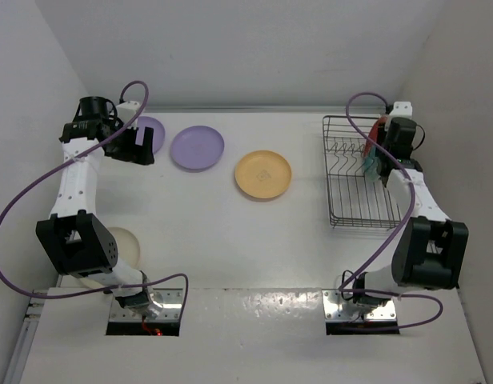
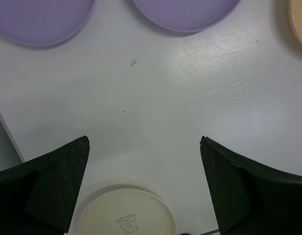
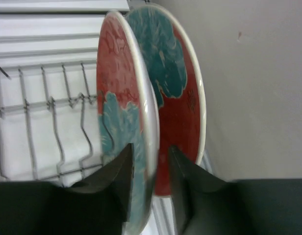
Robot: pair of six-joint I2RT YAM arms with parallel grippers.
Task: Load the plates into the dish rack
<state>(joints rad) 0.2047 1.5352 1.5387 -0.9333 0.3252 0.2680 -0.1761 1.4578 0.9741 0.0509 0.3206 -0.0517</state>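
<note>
The right gripper [image 3: 152, 188] has its two black fingers [image 3: 116, 181] on either side of the rim of a round red plate with a teal floral pattern [image 3: 119, 88]. The jaws are narrow, and I cannot tell whether they press on it. That plate stands on edge just beside a second red-and-teal plate [image 3: 183, 98], both at the far end of the grey wire dish rack [image 3: 53, 103]. The left gripper [image 2: 143, 142] hangs wide open and holds nothing above the white table [image 2: 190, 98], near a cream round plate [image 2: 124, 213]. Beyond it lie a plain lilac plate [image 1: 153, 128] and a second lilac plate [image 1: 197, 148]. A yellow-orange plate [image 1: 263, 174] lies flat between these and the rack.
</note>
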